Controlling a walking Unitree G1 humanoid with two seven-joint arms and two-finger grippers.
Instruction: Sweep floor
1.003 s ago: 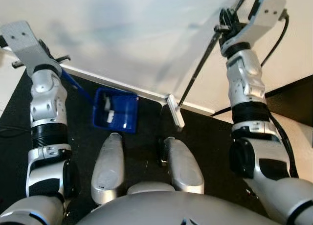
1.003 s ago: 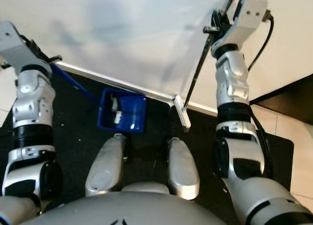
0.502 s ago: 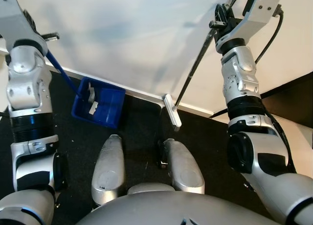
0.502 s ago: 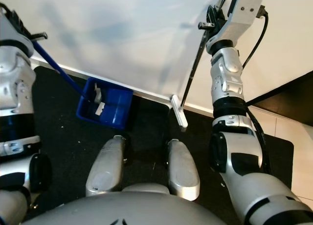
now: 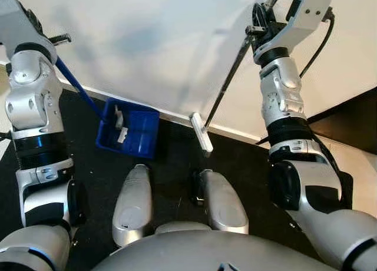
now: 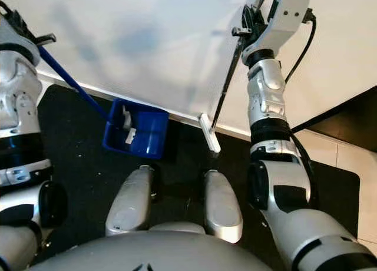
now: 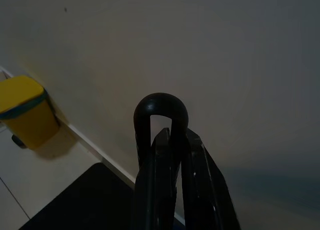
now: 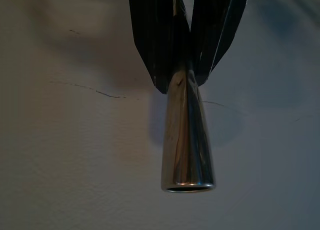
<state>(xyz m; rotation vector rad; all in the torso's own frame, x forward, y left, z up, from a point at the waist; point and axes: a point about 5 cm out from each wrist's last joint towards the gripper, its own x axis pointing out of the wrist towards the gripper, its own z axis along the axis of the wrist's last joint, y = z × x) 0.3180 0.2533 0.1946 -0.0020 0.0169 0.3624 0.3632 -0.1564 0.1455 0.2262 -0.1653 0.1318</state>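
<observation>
We hold a tool in each arm, both raised in front of a white wall. Our right claw [image 5: 258,25] is high at about 1 o'clock in the head views, and it is closed on the thin metal handle of the broom [image 5: 227,85]. From the claw the handle runs down toward 7 o'clock, and it ends in the white broom head [image 5: 201,133], which rests at the baseboard where the wall meets the dark floor mat [image 5: 171,165]. In the right wrist view the black fingers [image 8: 155,45] are pressed on the shiny metal tube [image 8: 187,140], whose open end sticks out past the fingertips.

Our left claw [image 5: 42,38] is up at about 10 o'clock and it grips the blue handle [image 5: 76,88] of the blue dustpan [image 5: 131,129]. The handle goes down toward 4 o'clock to the pan, which sits on the mat just beside the baseboard, a little to 9 o'clock of the broom head and apart from it. Small white pieces [image 5: 120,126] lie inside the pan. In the left wrist view the fingers [image 7: 195,190] are closed narrow around a dark loop [image 7: 161,107], and a yellow bin [image 7: 25,112] stands by the wall.

Our two silver feet [image 5: 177,200] stand on the mat, just below the pan and the broom head.
</observation>
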